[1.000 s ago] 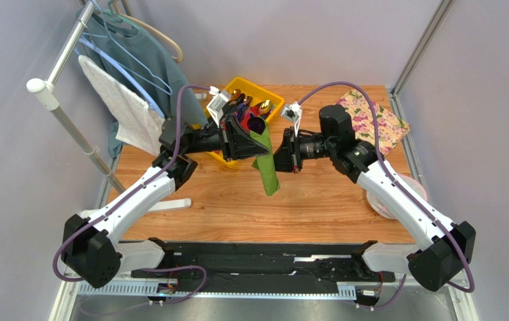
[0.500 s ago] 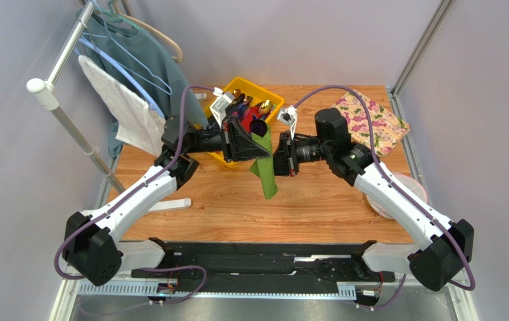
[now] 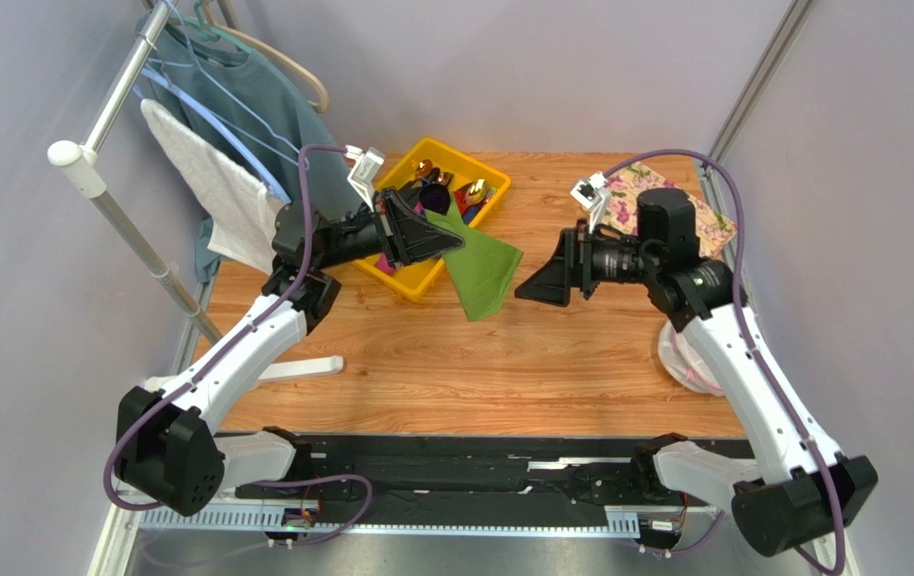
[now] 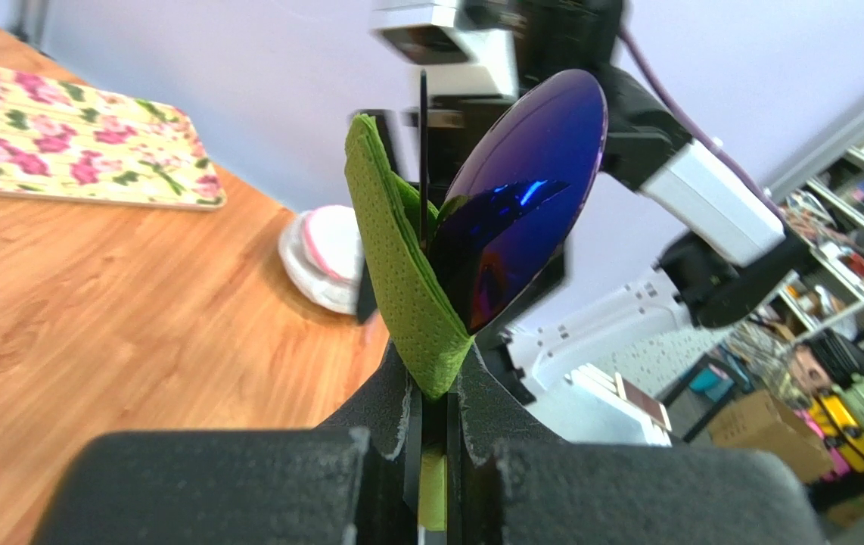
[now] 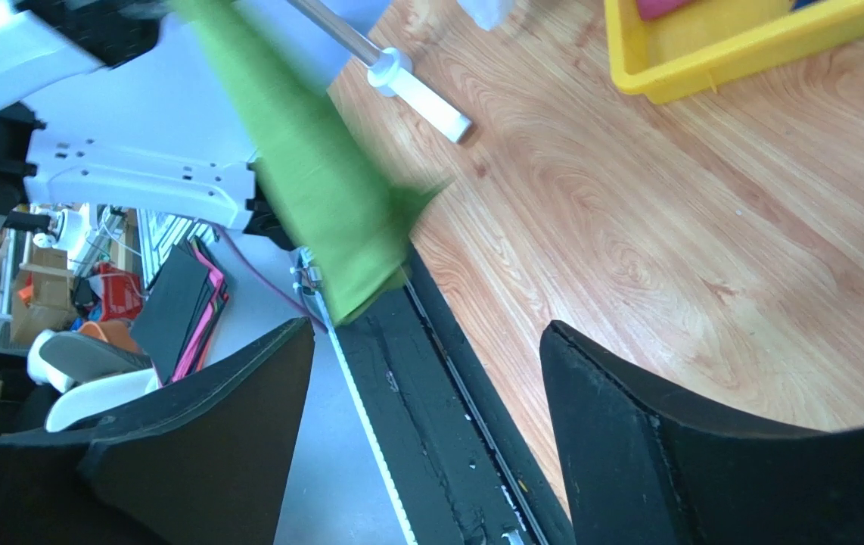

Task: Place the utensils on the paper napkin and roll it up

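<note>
1. Lavender walls close in a wooden desk [image 3: 426,360]. A yellow bin [image 3: 392,274] stands at its far left and a floral mat [image 3: 714,228] at its far right.
2. The left pincer [image 3: 447,241] is clenched on the paper napkin [image 3: 484,274] and holds it in the air, over the right side of the bin. The green sheet hangs down and toward the near side.
3. In the left wrist view, the napkin [image 4: 397,273] is folded around a spoon [image 4: 522,204] with a dark blue iridescent head. Its handle is hidden in the fold, so I cannot tell how firmly it sits.
4. Other utensils [image 3: 470,192] lie in the bin.
5. The right pincer [image 3: 542,279] stands well apart to the right, spread wide and holding nothing.
6. The wrap looks loose rather than rolled (a fold, not a tube), so tightening it seems to be the step in hand.
7. To do that well:
   - The left pincer should not slacken its pinch.
   - The hanging end should come down onto bare desk, not over the bin.
   - The right pincer should take both layers near the free edge.
   - It should then turn them slowly, so the spoon does not slide out.
</note>
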Controlling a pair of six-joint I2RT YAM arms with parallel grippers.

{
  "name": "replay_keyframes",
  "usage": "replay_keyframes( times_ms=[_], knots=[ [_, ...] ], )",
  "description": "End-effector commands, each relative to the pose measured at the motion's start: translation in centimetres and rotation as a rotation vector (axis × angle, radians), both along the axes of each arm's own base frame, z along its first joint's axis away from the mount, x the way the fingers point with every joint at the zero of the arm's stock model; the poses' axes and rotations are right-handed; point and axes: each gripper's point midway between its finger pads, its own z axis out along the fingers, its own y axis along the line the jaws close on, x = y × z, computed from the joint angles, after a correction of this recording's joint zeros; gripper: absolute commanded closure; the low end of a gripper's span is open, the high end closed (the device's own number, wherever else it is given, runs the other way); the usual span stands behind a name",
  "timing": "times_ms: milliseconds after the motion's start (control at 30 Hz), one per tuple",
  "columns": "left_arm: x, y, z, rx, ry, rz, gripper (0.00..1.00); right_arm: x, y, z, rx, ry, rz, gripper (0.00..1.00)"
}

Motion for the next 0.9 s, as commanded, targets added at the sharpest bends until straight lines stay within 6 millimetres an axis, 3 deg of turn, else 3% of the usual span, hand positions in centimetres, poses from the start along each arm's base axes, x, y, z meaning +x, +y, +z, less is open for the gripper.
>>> replay_keyframes(
  times_ms=[0, 133, 433, 567, 767, 867],
  knots=[
    [0.6, 0.5, 2.1, -0.05, -0.071, 0.046, 1.0, -3.0, -0.3, 3.1, 0.078, -0.066, 0.025, 0.22],
    [0.7, 0.6, 2.7, -0.06, -0.072, 0.053, 1.0, -3.2, -0.1, 2.9, 0.131, -0.046, 0.009, 0.21],
    [0.9, 0.8, 4.3, -0.084, -0.06, 0.067, 1.0, -1.4, 2.2, 2.8, 0.202, -0.079, 0.019, 0.28],
    [0.6, 0.9, 5.0, -0.092, -0.064, 0.057, 1.0, -0.9, 3.2, 2.6, 0.204, -0.09, 0.055, 0.22],
    [0.5, 0.9, 5.8, -0.106, -0.052, 0.044, 1.0, -1.7, 4.8, 2.7, 0.229, -0.148, 0.151, 0.19],
    [0.4, 0.9, 6.1, -0.109, -0.049, 0.042, 1.0, -1.9, 5.2, 3.1, 0.243, -0.153, 0.177, 0.25]
  ],
)
